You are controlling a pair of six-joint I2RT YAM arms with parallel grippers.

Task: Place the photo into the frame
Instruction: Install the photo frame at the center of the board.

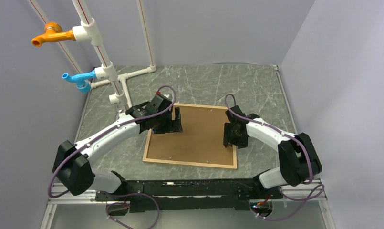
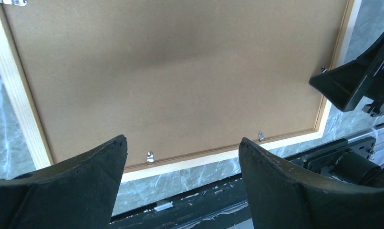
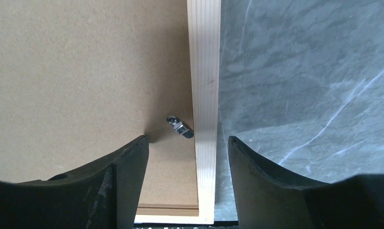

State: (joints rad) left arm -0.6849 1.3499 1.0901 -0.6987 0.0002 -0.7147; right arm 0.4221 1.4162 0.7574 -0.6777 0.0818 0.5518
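The frame (image 1: 190, 163) is laid face down at the middle of the worktop (image 1: 256, 90) and is filled by the brown backing board (image 1: 199, 133). The photo is not seen in any view. The left hand (image 1: 174, 123) is held wide open and empty near the frame's far-left corner. The right hand (image 3: 187, 139) is part open and empty, astride the right rail beside a metal tab (image 3: 179, 127). Should the tab be missed, the rail could be pinched and the frame dragged.
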